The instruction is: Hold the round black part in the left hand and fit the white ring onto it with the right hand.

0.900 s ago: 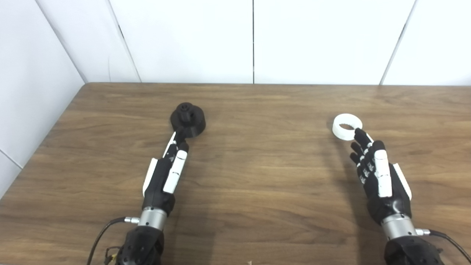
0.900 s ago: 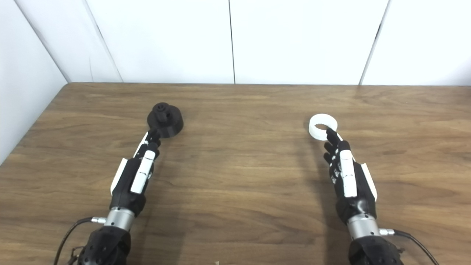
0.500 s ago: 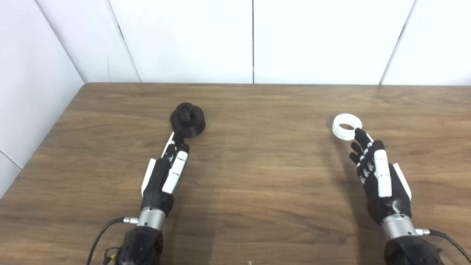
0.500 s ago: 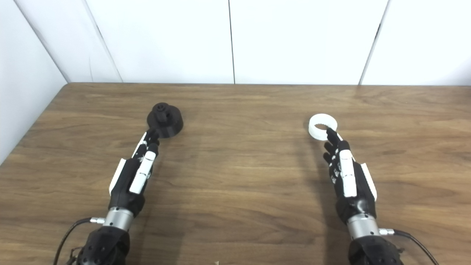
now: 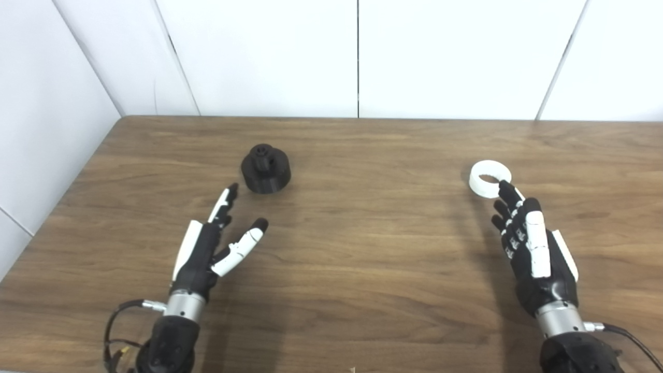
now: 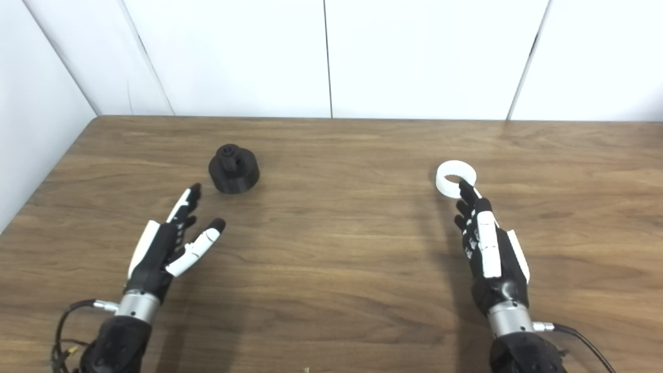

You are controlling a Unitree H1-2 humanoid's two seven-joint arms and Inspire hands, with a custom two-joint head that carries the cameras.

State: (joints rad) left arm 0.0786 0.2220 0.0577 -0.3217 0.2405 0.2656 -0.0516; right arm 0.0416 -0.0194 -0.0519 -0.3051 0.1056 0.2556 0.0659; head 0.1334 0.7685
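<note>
- Here we find the round black part (image 5: 265, 169) standing on the wooden table (image 5: 362, 248), in its far left area, with a small raised hub on top.
- Our left hand (image 5: 210, 247) lies nearer to us than the part and a little to its left, apart from it and not touching it.
- That hand holds nothing: its fingers (image 5: 224, 201) stretch forward towards the part, and the thumb (image 5: 242, 246) splays out to the right, so the hand is spread wide.
- The white ring (image 5: 489, 178) lies flat on the table in the far right area, its hole facing up, well apart from the black part.
- Our right hand (image 5: 528, 243) lies just on the near side of the ring, thumb side upward, with its fingers extended and close together.
- Its foremost fingertip (image 5: 503, 187) overlaps the near rim of the ring in both views; we cannot tell whether it touches the rim or hovers just above it.
- The right hand grasps nothing, and nothing is curled around the ring.
- Both forearms come in from the near edge, each with a metal wrist collar, and a dark cable (image 5: 116, 321) loops beside the left wrist.
- Behind the table stands a white panelled wall (image 5: 357, 57) with thin dark seams.
</note>
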